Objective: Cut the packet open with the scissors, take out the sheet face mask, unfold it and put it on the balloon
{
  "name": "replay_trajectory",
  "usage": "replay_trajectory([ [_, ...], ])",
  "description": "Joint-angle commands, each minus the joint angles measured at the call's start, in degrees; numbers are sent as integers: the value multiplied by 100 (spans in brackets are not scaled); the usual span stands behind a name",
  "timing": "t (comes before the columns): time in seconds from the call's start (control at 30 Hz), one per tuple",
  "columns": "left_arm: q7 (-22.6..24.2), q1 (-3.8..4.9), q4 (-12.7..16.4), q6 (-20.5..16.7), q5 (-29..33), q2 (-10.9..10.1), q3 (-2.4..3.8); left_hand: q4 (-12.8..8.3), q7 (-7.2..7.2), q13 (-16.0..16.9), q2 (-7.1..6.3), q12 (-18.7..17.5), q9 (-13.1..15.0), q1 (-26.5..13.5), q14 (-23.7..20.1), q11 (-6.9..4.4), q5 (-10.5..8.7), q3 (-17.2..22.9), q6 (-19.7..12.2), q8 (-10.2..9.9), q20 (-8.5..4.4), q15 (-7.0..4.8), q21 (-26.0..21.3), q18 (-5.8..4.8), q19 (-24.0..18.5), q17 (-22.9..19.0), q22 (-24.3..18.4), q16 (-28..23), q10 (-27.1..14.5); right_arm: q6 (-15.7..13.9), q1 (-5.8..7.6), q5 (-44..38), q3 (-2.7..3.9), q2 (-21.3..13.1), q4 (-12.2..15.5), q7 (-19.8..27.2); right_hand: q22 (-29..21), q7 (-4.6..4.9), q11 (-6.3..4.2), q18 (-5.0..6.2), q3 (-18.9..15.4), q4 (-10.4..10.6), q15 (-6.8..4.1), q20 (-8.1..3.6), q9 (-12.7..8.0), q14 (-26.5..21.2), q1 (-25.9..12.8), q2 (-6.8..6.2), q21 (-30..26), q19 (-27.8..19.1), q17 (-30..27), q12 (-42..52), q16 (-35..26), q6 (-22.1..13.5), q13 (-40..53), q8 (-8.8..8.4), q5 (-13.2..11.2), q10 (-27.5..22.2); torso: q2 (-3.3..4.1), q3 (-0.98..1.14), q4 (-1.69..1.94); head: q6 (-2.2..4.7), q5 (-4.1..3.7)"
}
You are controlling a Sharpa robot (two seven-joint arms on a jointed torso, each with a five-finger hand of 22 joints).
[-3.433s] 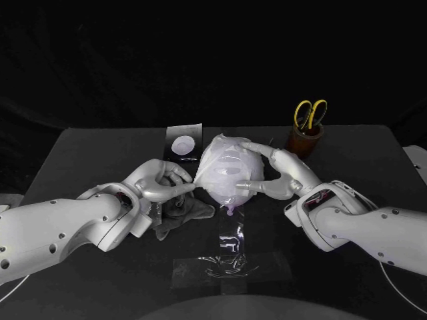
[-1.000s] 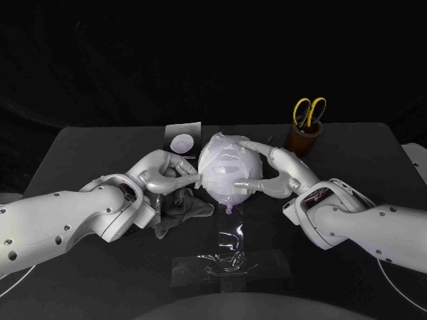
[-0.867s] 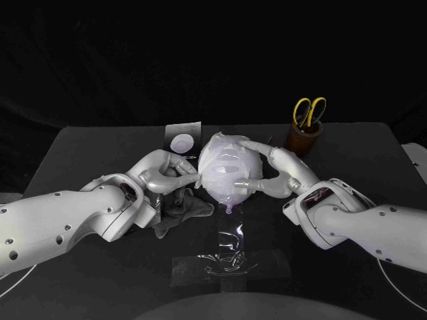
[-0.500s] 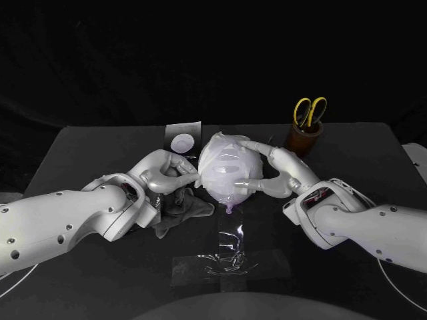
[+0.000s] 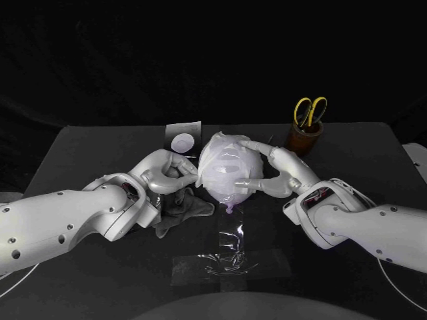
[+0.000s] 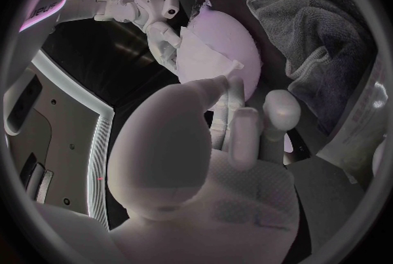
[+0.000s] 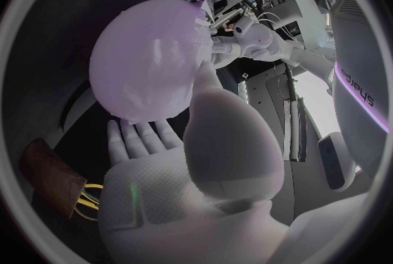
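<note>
Balloon (image 5: 231,195) sat mid-table (image 5: 89,143) between the 2 hands, w/ the sheet mask (image 5: 223,165) draped over its top & front. R hand (image 5: 277,171) cupped the balloon's side: fingers over the top, thumb pressed on the front, so it steadied the balloon without gripping it. R wrist view: R hand (image 7: 190,166) had its palm by the balloon (image 7: 147,61), thumb up against it. L hand (image 5: 165,175) was at the opposite side, fingers curled in, tips at the mask's edge. L wrist view: L hand (image 6: 217,166) had thumb & fingertips (image 6: 239,120) at a corner of the mask (image 6: 200,57) on the balloon (image 6: 238,38); couldn't tell if they pinched it or only touched it. Grey cloth (image 5: 180,208) lay under the L hand, just beside the balloon. Packet (image 5: 183,140) lay flat behind the L hand. Clear film (image 5: 229,250) lay on the table nearer the robot. Scissors (image 5: 309,112) stood handles-up in a brown holder (image 5: 305,141) at the back.
</note>
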Motion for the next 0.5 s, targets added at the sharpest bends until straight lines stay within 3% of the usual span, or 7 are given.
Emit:
replay_trajectory([
  [0.03,146,4,19,0,16,14,6,-84,-26,47,-38,54,118,-139,69,-31,30,235,74,71,-26,-9,73,-90,61,57,83,37,63,224,-31,-1,-24,9,-5,-39,5,796,11,28,34,3,-2,-6,5,-26,-7,45,32,34,-5,27,-25,17,5,18,-33,-32,1,-1,-2,-7,7],
  [0.2,185,3,14,-147,117,9,6,-261,-41,167,-181,195,366,-444,160,-58,27,741,104,121,-55,-26,220,-127,199,221,284,100,97,225,-31,3,-24,10,-7,-37,5,796,11,28,34,3,-2,-6,5,-26,-7,45,32,34,-5,27,-25,17,5,18,-33,-32,3,-1,-1,-16,19],
  [0.37,195,3,6,-289,202,4,6,-462,-81,263,-326,315,610,-708,254,-86,183,1072,158,180,-78,-61,330,-158,307,413,441,160,152,228,-31,6,-24,10,-8,-34,5,796,11,28,34,3,-2,-6,5,-26,-7,45,32,34,-5,27,-25,17,5,18,-33,-32,1,-1,1,-22,30],
  [0.5,184,3,-12,-415,295,-9,7,-615,-109,328,-418,394,820,-949,316,-125,646,1230,192,210,-108,-95,436,-191,427,531,600,194,219,230,-31,9,-24,9,-12,-33,5,796,11,28,34,3,-2,-6,5,-26,-7,45,32,34,-5,27,-25,17,5,18,-33,-32,-1,-1,-2,-19,40],
])
